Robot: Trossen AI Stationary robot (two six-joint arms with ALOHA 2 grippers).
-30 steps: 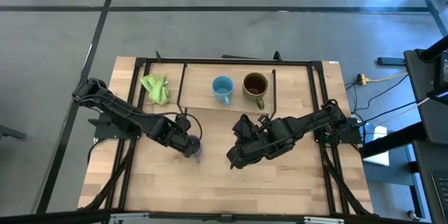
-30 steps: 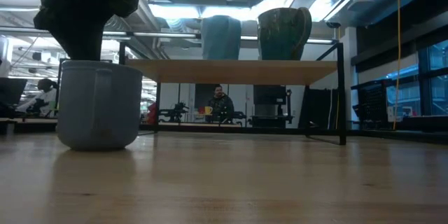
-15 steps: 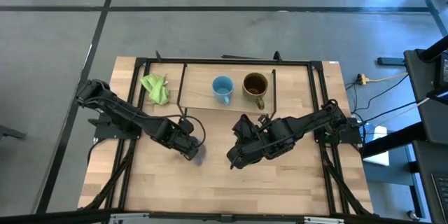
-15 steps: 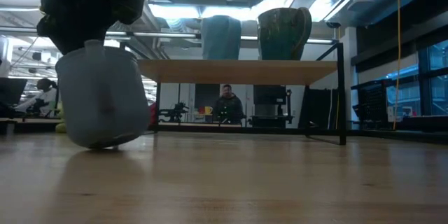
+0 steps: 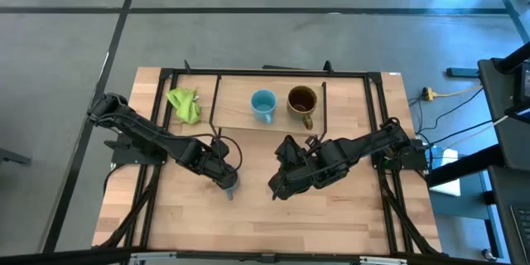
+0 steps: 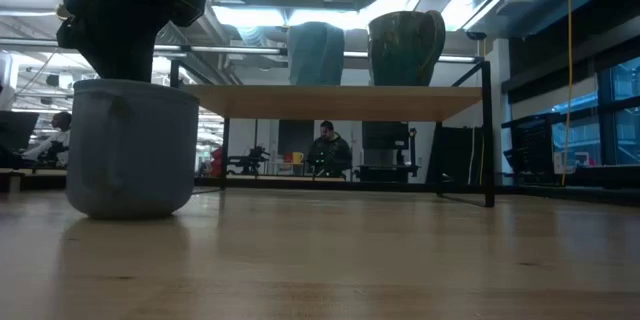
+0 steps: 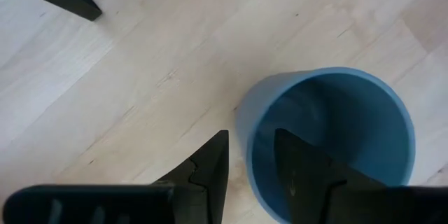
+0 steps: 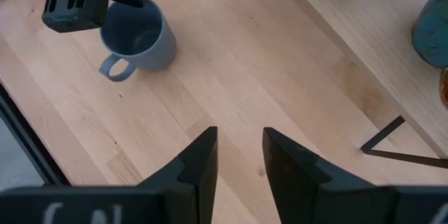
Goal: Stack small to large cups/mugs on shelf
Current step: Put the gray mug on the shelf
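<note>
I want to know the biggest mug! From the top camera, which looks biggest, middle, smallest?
1. Brown mug.
2. Sky-blue mug, only slightly smaller.
Grey-blue mug: mostly hidden under the left gripper, so I can't rank it.

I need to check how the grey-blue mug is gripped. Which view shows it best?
The left wrist view: the left gripper straddles the grey-blue mug rim, one finger inside. The right wrist view shows the whole mug with its handle; the low view its side; the high view barely any.
</note>
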